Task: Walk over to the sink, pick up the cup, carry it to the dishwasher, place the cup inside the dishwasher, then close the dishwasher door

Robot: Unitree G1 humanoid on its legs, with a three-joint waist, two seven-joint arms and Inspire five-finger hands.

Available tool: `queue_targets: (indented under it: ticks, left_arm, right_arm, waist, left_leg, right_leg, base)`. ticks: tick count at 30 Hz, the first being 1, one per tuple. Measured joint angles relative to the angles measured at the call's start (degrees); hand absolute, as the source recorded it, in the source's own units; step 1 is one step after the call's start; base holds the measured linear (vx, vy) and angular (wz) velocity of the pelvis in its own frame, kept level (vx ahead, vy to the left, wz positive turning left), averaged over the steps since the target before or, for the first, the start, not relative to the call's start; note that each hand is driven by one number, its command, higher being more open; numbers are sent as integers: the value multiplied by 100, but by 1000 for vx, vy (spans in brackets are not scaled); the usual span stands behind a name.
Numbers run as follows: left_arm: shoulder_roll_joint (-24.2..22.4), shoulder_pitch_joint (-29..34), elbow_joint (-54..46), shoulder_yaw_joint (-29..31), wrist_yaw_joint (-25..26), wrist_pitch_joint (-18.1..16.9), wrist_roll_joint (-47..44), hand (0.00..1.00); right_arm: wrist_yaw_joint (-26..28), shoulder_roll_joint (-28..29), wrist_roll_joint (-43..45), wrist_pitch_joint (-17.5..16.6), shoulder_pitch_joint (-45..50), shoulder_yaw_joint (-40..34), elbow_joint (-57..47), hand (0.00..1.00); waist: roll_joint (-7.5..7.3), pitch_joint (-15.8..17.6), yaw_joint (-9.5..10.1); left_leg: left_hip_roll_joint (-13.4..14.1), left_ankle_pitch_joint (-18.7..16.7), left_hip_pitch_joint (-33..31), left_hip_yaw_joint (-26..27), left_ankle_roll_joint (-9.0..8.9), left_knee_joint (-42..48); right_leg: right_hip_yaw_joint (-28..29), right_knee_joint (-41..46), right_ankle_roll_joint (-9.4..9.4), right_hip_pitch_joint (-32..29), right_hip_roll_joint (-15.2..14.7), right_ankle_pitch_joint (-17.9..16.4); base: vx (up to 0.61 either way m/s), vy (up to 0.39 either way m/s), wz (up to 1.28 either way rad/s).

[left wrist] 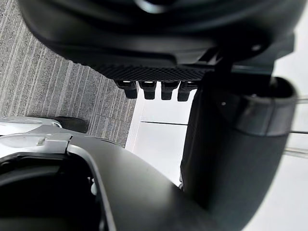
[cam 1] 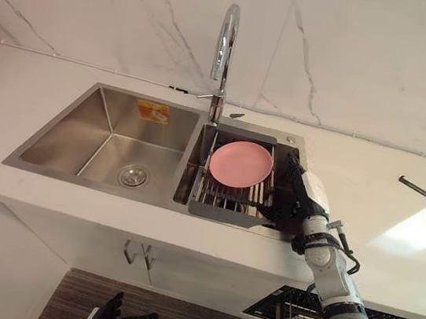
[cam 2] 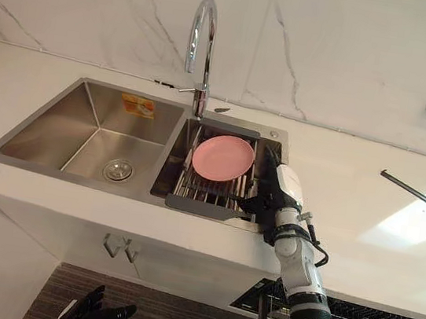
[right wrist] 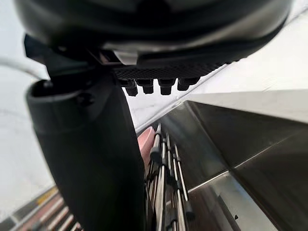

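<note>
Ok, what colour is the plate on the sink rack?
The plate is pink; it shows best in the left eye view.

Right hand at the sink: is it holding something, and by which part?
Nothing held: the right hand reaches open to the rack beside the pink plate, its fingers empty.

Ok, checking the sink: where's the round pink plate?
Eye views: pink plate on the metal wire rack in the right basin, beside the right hand.

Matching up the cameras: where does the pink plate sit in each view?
Left eye: pink plate at centre, on the dish rack.
Right eye: just left of centre.
Right wrist: pink sliver beside right hand.
Left wrist: faces floor.
Shared landmark: dish rack.
</note>
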Motion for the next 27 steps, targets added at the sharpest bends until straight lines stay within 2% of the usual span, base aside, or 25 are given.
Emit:
queue_targets:
  ticks: [4,13,19,27]
  left_arm:
    - [-1,3,-62,74,-9,10,1,100]
    - [5,2,-133,74,-28,17,1,100]
    - [40,2,-278,116,-81,39,0,100]
    - [34,-2,-461,179,-108,36,-6,100]
  right_arm:
    - [-1,-2,-152,34,-218,141,182,100]
    - [-20,-10,-700,164,-720,294,478,100]
    - [-139,-16,-1235,231,-1002,469,770,100]
    - [-139,-129,-1462,286,-1415,619,952,100]
  waist:
    - [-65,65,60]
    - [-86,108,143]
    - [-177,220,241]
    - [-241,425,303]
  left_leg:
    - [-8,7,2,-11,-4,-15]
    - [-21,19,-8,-64,14,-17]
    - [-25,29,-37,-121,16,-18]
    - [-48,36,-199,-150,6,-17]
  right_leg:
    - [-11,4,3,0,-9,1]
    - [-58,17,18,1,-20,11]
    - [-91,29,27,-3,-20,18]
    - [-93,32,58,-152,-27,62]
  base:
    - [-9,4,1]
    - [-8,4,2]
    - [-25,4,4]
    - [-21,6,2]
